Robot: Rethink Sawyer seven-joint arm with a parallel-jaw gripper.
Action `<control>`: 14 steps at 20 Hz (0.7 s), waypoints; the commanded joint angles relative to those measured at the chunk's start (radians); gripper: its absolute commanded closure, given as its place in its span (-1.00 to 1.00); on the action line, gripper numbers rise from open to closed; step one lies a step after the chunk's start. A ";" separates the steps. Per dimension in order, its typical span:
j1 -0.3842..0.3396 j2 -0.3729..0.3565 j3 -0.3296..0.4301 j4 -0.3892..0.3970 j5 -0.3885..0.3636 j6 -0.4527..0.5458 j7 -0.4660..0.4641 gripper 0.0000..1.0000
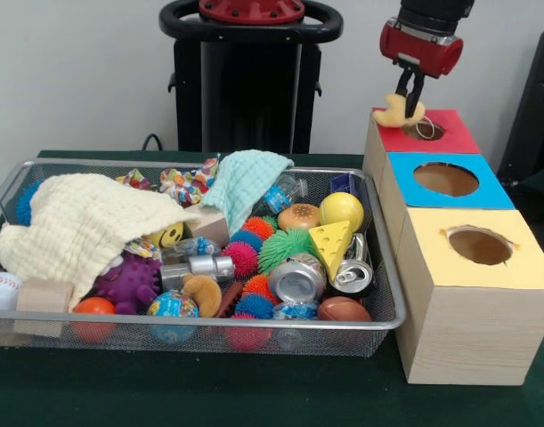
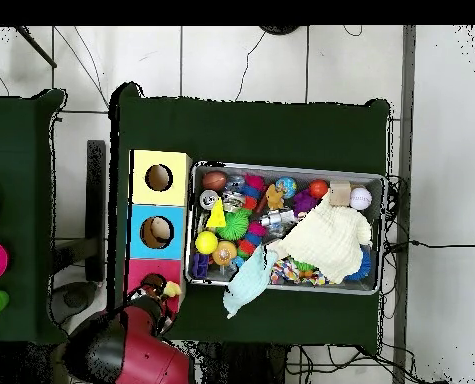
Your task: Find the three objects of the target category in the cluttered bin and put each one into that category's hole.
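Note:
My gripper [image 1: 409, 100] hangs over the red-topped box [image 1: 454, 133] and is shut on a yellow curved toy [image 1: 399, 112], which dangles just above the box's round hole [image 1: 426, 131]. From above, the gripper [image 2: 162, 293] and the yellow toy [image 2: 171, 290] sit at the red box [image 2: 141, 272]. A yellow cheese wedge [image 1: 332, 240] and a small burger toy [image 1: 298, 216] lie in the wire bin [image 1: 389, 322] among spiky balls, cans and cloths.
A blue-topped box [image 1: 494, 191] and a yellow-topped box [image 1: 521, 267], each with a hole, line up beside the bin. A cream cloth [image 1: 76, 222] and a mint cloth [image 1: 245, 178] cover part of the clutter. Two crushed cans [image 1: 298, 278] lie near a yellow ball [image 1: 342, 210].

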 commanded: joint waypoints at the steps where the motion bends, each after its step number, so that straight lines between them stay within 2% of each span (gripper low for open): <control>1: -0.027 0.028 0.078 -0.052 -0.003 -0.041 0.193 1.00; 5: -0.010 0.027 0.061 -0.055 -0.002 -0.026 0.200 1.00; 14: 0.083 0.071 -0.029 -0.105 0.019 0.026 0.253 1.00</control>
